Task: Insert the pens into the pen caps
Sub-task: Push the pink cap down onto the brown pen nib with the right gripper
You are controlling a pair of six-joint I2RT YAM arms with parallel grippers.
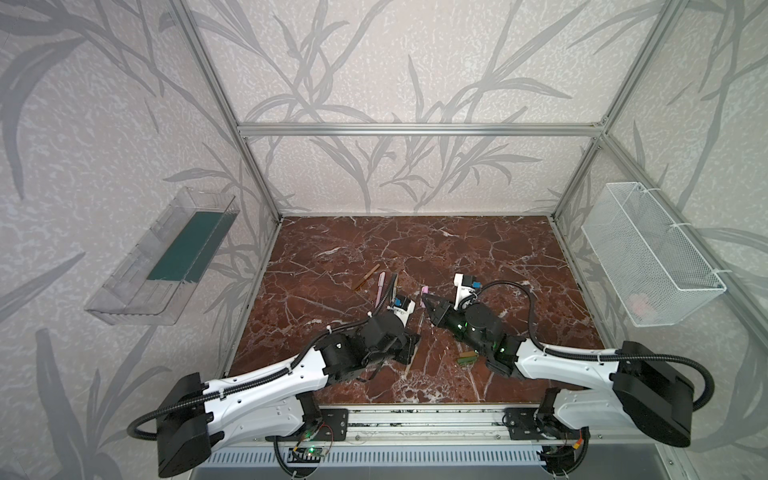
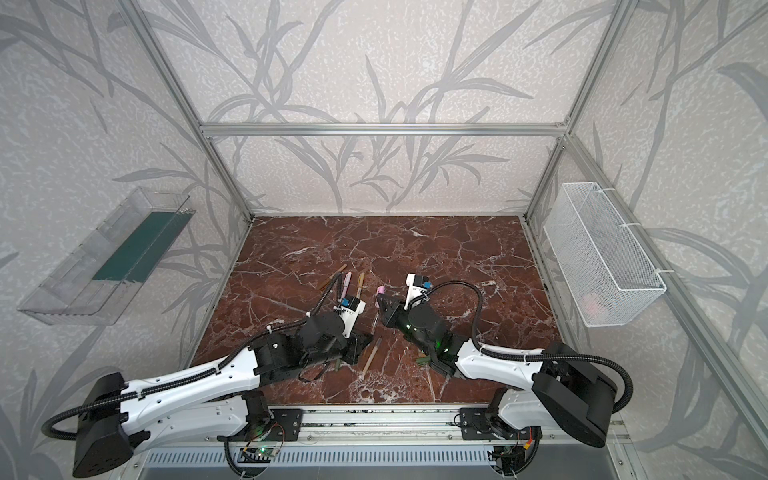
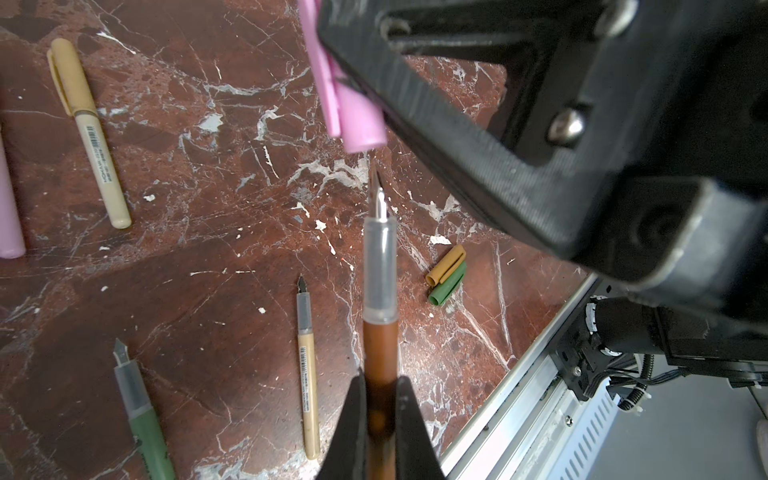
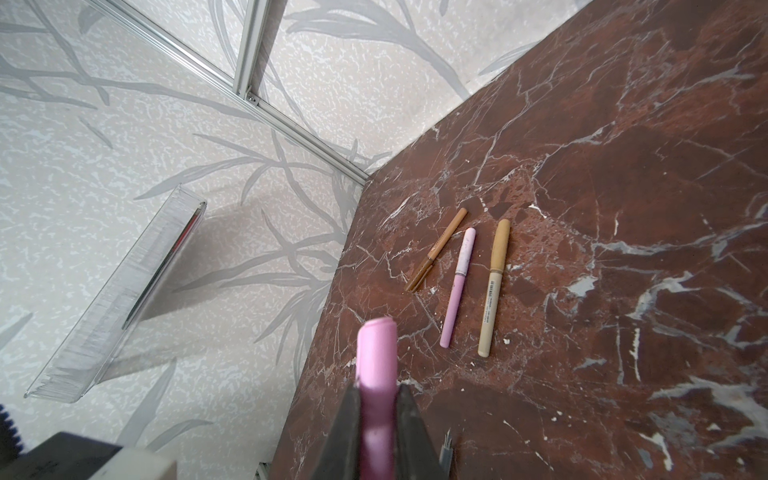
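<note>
Lettering shows on several pens. The capped tan pen (image 3: 89,133) carries a barcode and a line of print along its pale barrel. The bare tan pen (image 3: 308,365) has a similar printed strip. On both the letters are too small to read.

The left gripper (image 3: 380,386) is closed tight on the brown pen (image 3: 379,291), pinching the barrel behind the clear grip section, with the steel nib bared. The right gripper (image 4: 376,395) is clamped on the pink cap (image 4: 376,353), whose closed end sticks out past the fingers. In the left wrist view the nib points at the cap's open mouth, close to it but not touching. In both top views the two grippers meet near the middle of the table (image 1: 478,249).

Take that middle as the dial in the top views. Three pens lie side by side at about 10 o'clock: a second brown pen (image 1: 365,277) outermost, then the pink pen (image 1: 380,286), then the capped tan pen, partly behind the left arm's cable. The bare tan pen lies at 6 o'clock. The green pen (image 3: 137,407), also uncapped, lies at 7 o'clock, mostly hidden under the left arm. At 5 o'clock, half under the right arm, the tan cap (image 3: 446,266) and green cap (image 3: 445,289) lie side by side, touching.
</note>
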